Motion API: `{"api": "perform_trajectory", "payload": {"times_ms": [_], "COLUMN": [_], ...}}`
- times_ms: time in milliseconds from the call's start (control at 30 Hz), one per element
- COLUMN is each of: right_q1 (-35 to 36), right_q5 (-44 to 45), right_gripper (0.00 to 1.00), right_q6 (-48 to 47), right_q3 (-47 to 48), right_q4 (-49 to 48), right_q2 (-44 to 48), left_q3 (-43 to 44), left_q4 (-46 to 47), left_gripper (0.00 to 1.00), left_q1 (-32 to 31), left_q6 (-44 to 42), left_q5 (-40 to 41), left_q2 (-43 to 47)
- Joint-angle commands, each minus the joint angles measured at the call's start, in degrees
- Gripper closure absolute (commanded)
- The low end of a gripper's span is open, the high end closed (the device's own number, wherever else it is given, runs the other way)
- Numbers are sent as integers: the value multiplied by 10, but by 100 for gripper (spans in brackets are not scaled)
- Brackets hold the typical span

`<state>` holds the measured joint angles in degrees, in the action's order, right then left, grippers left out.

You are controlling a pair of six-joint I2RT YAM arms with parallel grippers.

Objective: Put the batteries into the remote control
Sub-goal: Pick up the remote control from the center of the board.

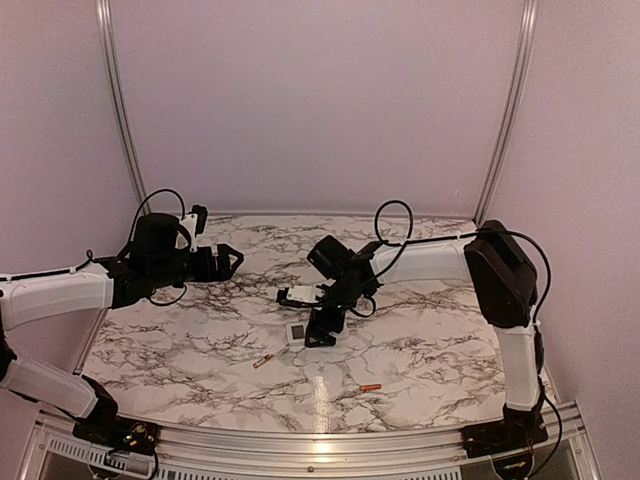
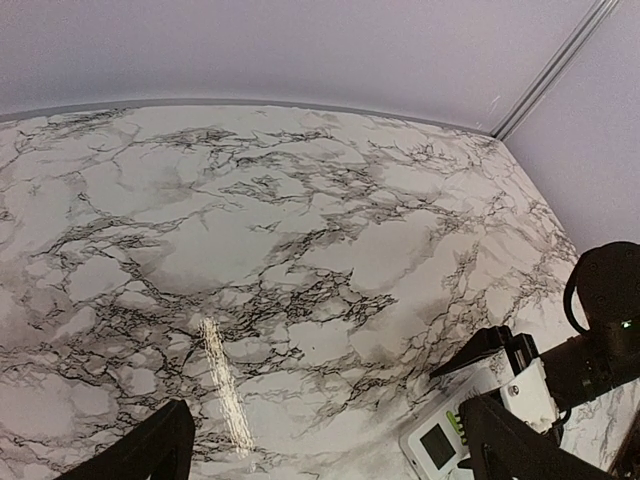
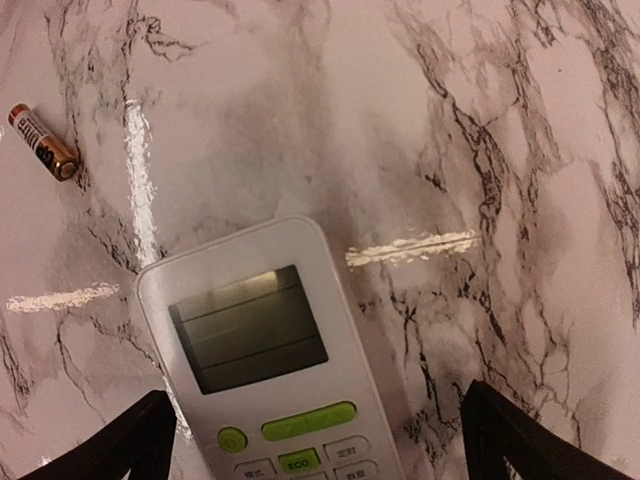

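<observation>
The white remote control (image 1: 296, 332) lies face up on the marble table, display and green buttons showing (image 3: 260, 340). My right gripper (image 1: 320, 334) hangs low over it, open; in the right wrist view the remote's button end lies between the fingers (image 3: 320, 455), closer to the left one, and I cannot tell whether they touch. The gold battery (image 1: 263, 360) lies left of the remote and shows in the right wrist view (image 3: 42, 142). The orange-red battery (image 1: 370, 387) lies near the front edge. My left gripper (image 1: 226, 262) is open and empty, held above the table at the left (image 2: 330, 462).
The marble tabletop (image 1: 420, 340) is walled by plain panels at the back and sides. The left wrist view shows the remote's corner (image 2: 438, 447) and the right arm's wrist (image 2: 600, 340) at its lower right.
</observation>
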<state>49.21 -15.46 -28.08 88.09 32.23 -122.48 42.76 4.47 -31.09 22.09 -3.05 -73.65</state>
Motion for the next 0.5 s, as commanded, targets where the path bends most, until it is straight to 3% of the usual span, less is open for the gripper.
{"api": "perform_trajectory", "payload": {"times_ms": [0,467], "right_q1": [12,24], "right_q5": [44,67], "right_gripper": [5,35], "right_q6": [-29,-29], "right_q3": [42,92], "right_q4": [57,155], "right_q2": [-34,-73], "left_q3": [2,9], "left_q4": [7,7], "left_gripper": [1,1], "left_q1": [-2,-2], "left_q6": [-2,7], "left_q5": [-7,-1], "left_q2": [10,5]}}
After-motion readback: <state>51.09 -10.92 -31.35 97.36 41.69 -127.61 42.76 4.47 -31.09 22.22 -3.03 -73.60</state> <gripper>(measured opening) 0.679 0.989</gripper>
